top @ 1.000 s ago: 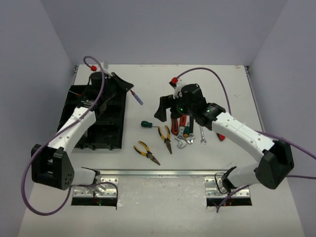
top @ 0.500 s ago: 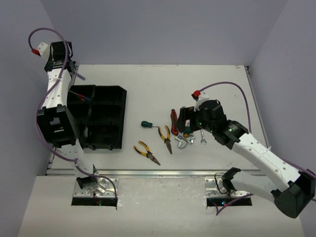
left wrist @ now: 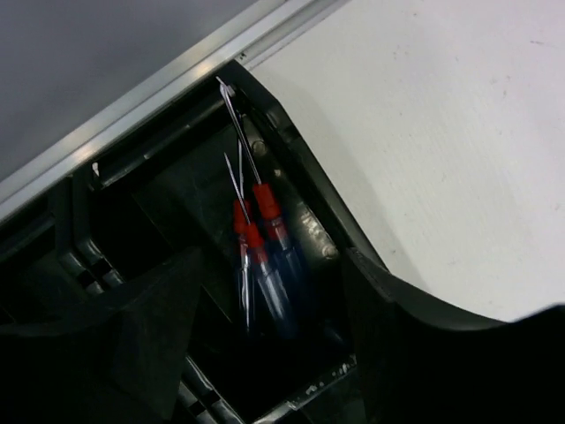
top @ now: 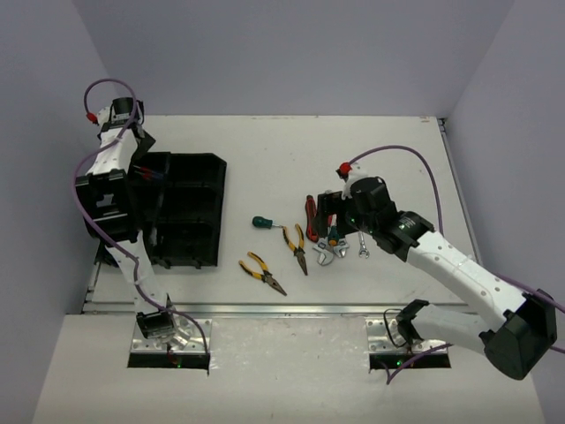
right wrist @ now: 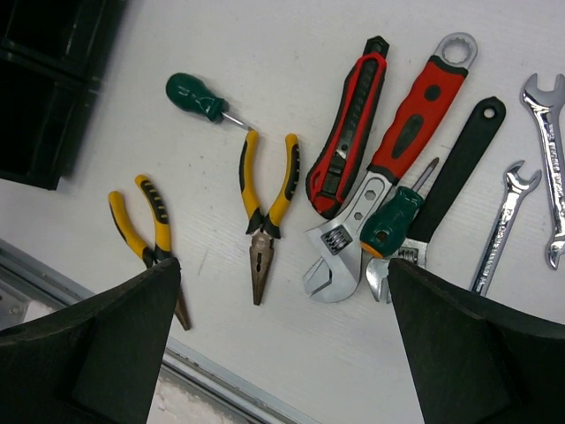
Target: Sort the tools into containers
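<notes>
The black tray (top: 190, 208) of containers lies at the left. Above its far-left compartment my left gripper (top: 139, 152) hangs open; in the left wrist view its jaws (left wrist: 269, 296) stand apart over three red-collared, blue-handled screwdrivers (left wrist: 260, 252) lying inside. On the table lie a green stubby screwdriver (right wrist: 199, 99), two yellow pliers (right wrist: 267, 199) (right wrist: 146, 231), a red utility knife (right wrist: 349, 128), a red-handled adjustable wrench (right wrist: 397, 141), a green-handled screwdriver (right wrist: 393, 221), a black-handled wrench (right wrist: 455, 177) and silver wrenches (right wrist: 503, 225). My right gripper (top: 331, 215) hovers open over this cluster, holding nothing.
The tray's wall (left wrist: 287, 146) runs close to the table's metal far-left edge (left wrist: 159, 84). A corner of the tray (right wrist: 44, 79) shows at the right wrist view's upper left. The table's front rail (top: 291, 309) lies just in front of the nearer pliers (top: 262, 272).
My left arm carried a blue screwdriver from the tray's right side to its far-left compartment and opened; the screwdriver now lies inside. My right arm dropped lower over the tool cluster.
</notes>
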Motion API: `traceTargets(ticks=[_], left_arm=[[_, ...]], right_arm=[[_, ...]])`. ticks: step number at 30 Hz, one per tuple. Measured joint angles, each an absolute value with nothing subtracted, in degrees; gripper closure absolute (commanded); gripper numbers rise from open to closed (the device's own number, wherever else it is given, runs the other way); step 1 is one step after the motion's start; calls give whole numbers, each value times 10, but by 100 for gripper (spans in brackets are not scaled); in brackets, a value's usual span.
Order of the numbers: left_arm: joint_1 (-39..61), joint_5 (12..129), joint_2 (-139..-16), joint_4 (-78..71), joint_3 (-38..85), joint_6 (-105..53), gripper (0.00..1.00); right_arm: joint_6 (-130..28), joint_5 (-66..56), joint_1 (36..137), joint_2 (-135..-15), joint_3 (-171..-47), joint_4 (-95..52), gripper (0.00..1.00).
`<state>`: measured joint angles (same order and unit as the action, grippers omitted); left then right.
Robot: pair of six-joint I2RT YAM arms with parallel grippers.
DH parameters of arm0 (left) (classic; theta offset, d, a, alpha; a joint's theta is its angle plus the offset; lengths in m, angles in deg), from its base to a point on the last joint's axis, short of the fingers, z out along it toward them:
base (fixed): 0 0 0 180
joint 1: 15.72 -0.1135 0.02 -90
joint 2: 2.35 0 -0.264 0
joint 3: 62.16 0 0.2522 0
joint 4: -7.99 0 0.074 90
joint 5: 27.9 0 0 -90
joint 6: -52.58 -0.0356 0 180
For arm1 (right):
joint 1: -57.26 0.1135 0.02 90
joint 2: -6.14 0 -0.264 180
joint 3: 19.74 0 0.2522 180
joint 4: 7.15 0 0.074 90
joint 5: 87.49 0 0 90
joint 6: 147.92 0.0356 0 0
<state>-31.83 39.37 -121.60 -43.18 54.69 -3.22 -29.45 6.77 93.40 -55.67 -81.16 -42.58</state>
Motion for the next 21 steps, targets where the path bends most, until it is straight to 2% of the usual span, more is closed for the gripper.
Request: traceTargets(ticks=[2, 7, 13, 15, 18, 21], left_arm=[[-318, 408, -1207, -432, 542, -31, 0], [-318, 440, -1113, -442, 491, -23, 0], [-309, 514, -824, -381, 329, -22, 0], [-278, 520, -705, -349, 252, -29, 0], [-168, 521, -557, -322, 141, -49, 0], [-107, 533, -494, -320, 85, -70, 0]], right_arm=[[-293, 71, 934, -585, -819, -437, 1], [-275, 86, 934, -680, -865, -471, 1], [-230, 136, 934, -739, -897, -494, 2], [-223, 152, 934, -754, -908, -503, 7], [-212, 176, 934, -787, -935, -516, 12], [-204, 192, 934, -815, -949, -522, 15]])
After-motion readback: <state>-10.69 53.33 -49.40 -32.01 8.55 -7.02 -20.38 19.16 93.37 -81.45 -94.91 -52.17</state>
